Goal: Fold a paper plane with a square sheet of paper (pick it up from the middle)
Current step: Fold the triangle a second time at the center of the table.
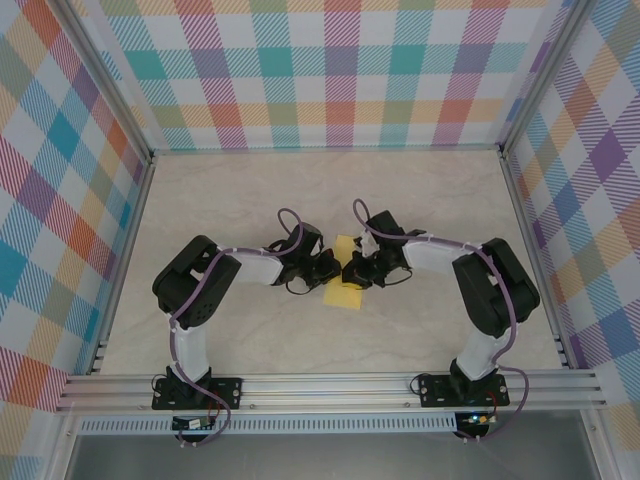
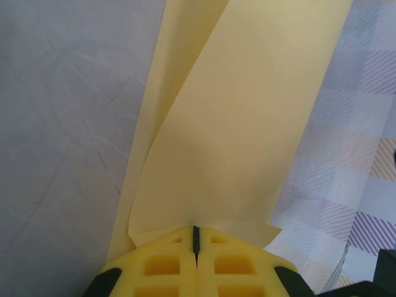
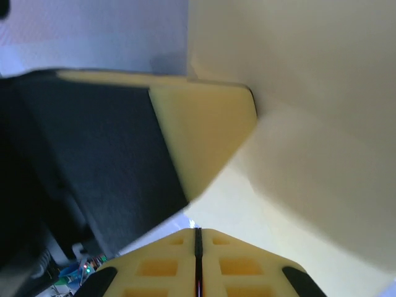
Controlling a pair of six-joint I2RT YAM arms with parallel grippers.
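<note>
Square sheet of paper (image 3: 309, 136), edge seemingly in right end effector (image 3: 198, 232)

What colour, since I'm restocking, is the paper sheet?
Plain pale yellow; the paper sheet shows best in the left wrist view.

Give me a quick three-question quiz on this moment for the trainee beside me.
1. True or false: the left end effector is shut on the yellow sheet.
2. In the top view, the sheet sits: A) between the left and the right end effector; B) against the back wall; C) beside the left arm's base.
3. What colour are the left end effector's fingers?
Key: 1 true; 2 A; 3 yellow.
</note>
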